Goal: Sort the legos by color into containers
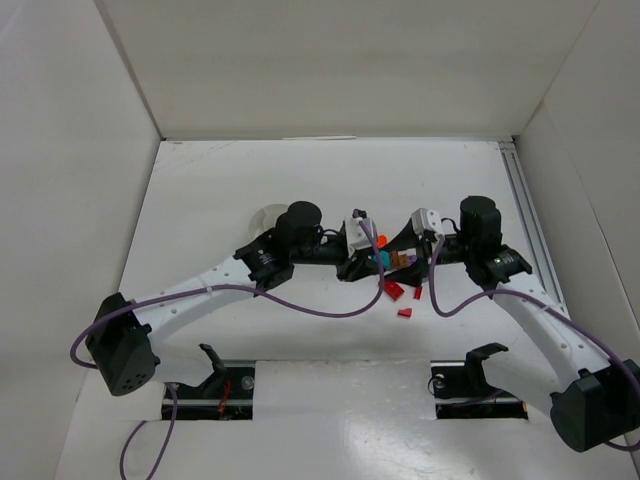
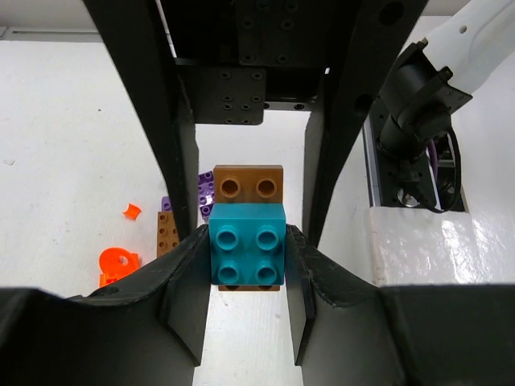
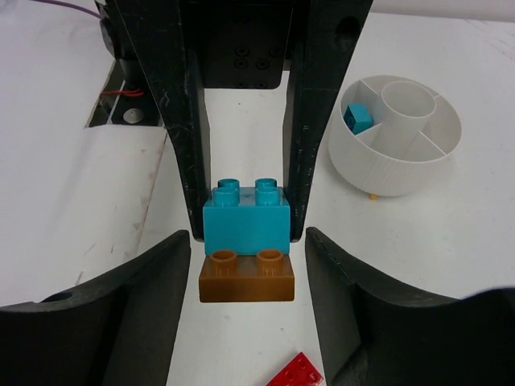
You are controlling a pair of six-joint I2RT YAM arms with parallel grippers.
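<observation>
At the middle of the desk [image 1: 240, 180], seen from above, the left hand [image 1: 360, 252] and the right hand [image 1: 410, 245] meet nose to nose over a knot of legos. A few red pieces [image 1: 393, 291] lie just on the near side of them. The white dish [image 1: 266, 216] peeks out from behind the left arm, mostly hidden.

Over to the left wrist: its fingers are clamped on both sides of a teal brick [image 2: 248, 255], and a brown brick [image 2: 248, 183] sits touching the teal one's far edge. The right hand's dark fingers stand either side beyond. Off to the left on the desk lie an orange ring [image 2: 117, 264] and a purple brick [image 2: 206, 189].

Right wrist now: the brown brick sits between its fingers, which stand apart, with a gap showing on both sides. The dish stands up to the right, well apart from the hands, with a second teal brick [image 3: 359, 118] in one wedge compartment.
</observation>
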